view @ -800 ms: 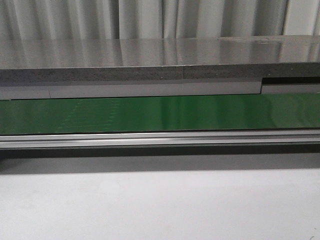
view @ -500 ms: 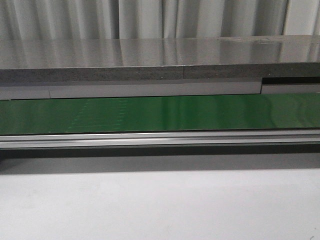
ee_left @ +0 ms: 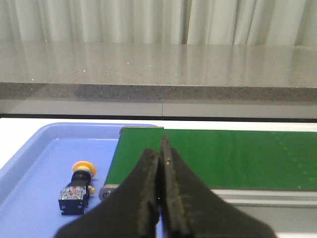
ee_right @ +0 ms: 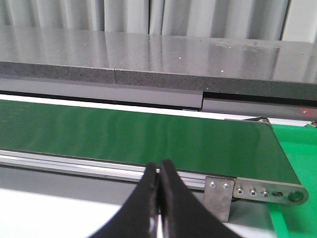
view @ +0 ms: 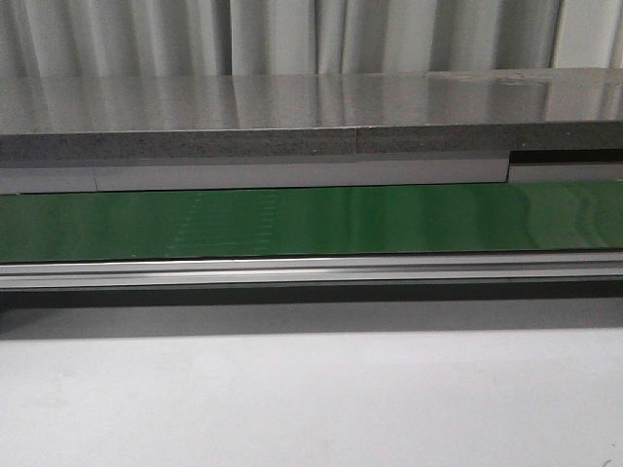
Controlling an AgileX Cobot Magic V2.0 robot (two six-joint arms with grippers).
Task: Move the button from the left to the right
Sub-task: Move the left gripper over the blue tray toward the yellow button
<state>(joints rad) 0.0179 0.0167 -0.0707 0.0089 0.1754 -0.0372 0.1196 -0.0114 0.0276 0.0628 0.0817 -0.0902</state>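
Observation:
The button (ee_left: 78, 187), with a yellow-orange cap and a black blocky body, lies on its side in a blue tray (ee_left: 34, 163) at the left end of the green conveyor belt (ee_left: 223, 156). My left gripper (ee_left: 160, 148) is shut and empty, a short way to the right of the button, near the belt's end roller. My right gripper (ee_right: 158, 166) is shut and empty in front of the belt's (ee_right: 148, 134) right end. No gripper and no button shows in the front view, only the belt (view: 311, 222).
A grey stone counter (view: 311, 117) with curtains behind it runs behind the belt. An aluminium rail (view: 311, 270) edges the belt's near side. A metal bracket (ee_right: 218, 196) holds the right end roller. A green surface (ee_right: 297, 148) lies past the right end.
A faint pattern on the belt has shifted to the right in the front view. Nothing else differs.

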